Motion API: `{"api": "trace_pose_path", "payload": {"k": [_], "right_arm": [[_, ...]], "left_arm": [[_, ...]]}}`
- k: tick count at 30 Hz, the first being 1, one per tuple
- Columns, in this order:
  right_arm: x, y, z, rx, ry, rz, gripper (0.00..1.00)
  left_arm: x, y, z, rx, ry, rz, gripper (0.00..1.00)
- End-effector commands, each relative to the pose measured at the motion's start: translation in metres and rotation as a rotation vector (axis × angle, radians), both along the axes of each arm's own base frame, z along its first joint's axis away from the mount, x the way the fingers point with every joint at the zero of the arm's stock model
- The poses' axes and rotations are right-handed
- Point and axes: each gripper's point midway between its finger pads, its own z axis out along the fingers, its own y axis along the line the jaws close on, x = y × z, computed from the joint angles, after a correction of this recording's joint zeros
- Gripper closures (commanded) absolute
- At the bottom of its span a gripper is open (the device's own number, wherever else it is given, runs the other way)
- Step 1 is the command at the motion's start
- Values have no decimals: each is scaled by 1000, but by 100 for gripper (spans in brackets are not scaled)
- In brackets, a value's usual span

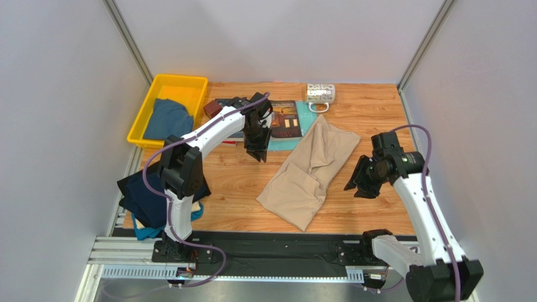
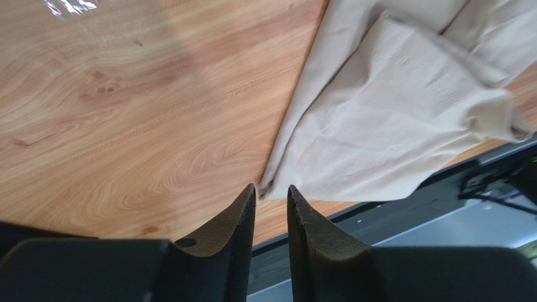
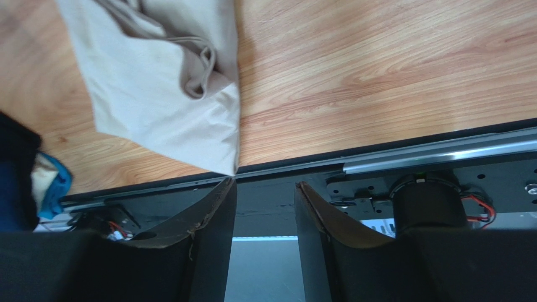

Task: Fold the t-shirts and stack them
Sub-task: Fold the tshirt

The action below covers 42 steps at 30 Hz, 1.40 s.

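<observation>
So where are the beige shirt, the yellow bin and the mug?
beige t-shirt [image 1: 307, 175]: top view, middle of the cloth.
yellow bin [image 1: 186, 94]: top view, bare far floor.
patterned mug [image 1: 320, 92]: top view, its body.

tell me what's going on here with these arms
The beige t-shirt lies loosely folded in the middle of the table, and nothing grips it. The left claw and right claw hover open on either side. Dark shirts sit heaped at its near left corner; a blue shirt is in the yellow bin.

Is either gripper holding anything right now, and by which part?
Nothing is held. The left gripper and right gripper are both open and empty, near the beige t-shirt.
</observation>
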Motion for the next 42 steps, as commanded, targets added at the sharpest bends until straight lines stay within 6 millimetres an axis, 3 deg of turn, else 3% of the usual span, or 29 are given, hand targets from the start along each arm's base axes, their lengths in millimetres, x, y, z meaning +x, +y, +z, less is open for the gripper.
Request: {"api": "trace_pose_path", "payload": {"k": [1,4,7,12,22,27,31,36,42], "right_arm": [[-11,5,40,67,-96,-107,57],[-15,4,55,101,-188,-172,57],[-25,6,55,142,-247,-212,57],[-43,8,30,163,-207,-223,55],[-45,0,-3,83,-113,-177,57],[-45,6,-6,118,-110,-173,58],[-51,13,-10,161,-88,-177,58],[-45,17,5,213,-163,-231,57],[-47,22,-15,225,-89,-223,58]], "left_arm": [[25,1,18,-62,6,217,69],[32,-8,17,-123,24,228,69],[28,-17,15,-166,52,209,69],[24,-16,15,-174,45,177,68],[17,-16,26,-218,0,74,67],[9,4,22,-195,1,99,67],[15,13,16,-179,0,123,67],[18,10,17,-203,18,155,67],[18,-1,20,-262,43,173,67]]}}
